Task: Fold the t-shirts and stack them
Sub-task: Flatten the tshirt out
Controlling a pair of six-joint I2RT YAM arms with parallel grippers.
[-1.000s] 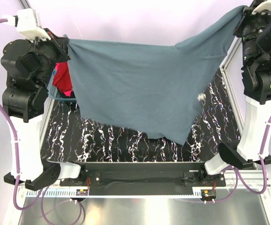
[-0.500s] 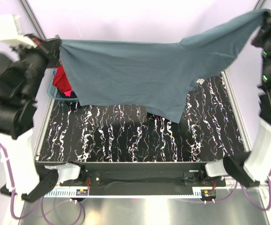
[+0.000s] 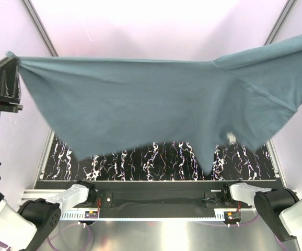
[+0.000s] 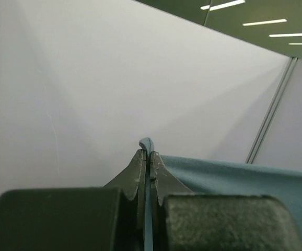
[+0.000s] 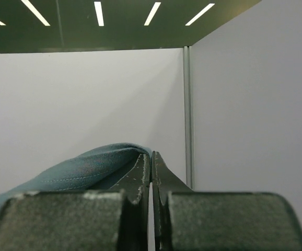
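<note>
Pinching slate grey-blue t-shirt (image 3: 156, 110) at two far-apart points along top edge. Left gripper (image 4: 149, 156): fingers pressed together, thin fold of cloth clamped between tips, small nub poking above. Right gripper (image 5: 151, 158): fingers likewise closed, stitched edge of shirt caught at tips, cloth draping away to one side. Shirt stretched wide in air between arms, top edge nearly level, right side running out of top view. Lower edge hangs uneven, one point dipping lowest right of centre, over black marbled table (image 3: 140, 157). Small white tag (image 3: 231, 137) near lower right of cloth.
</note>
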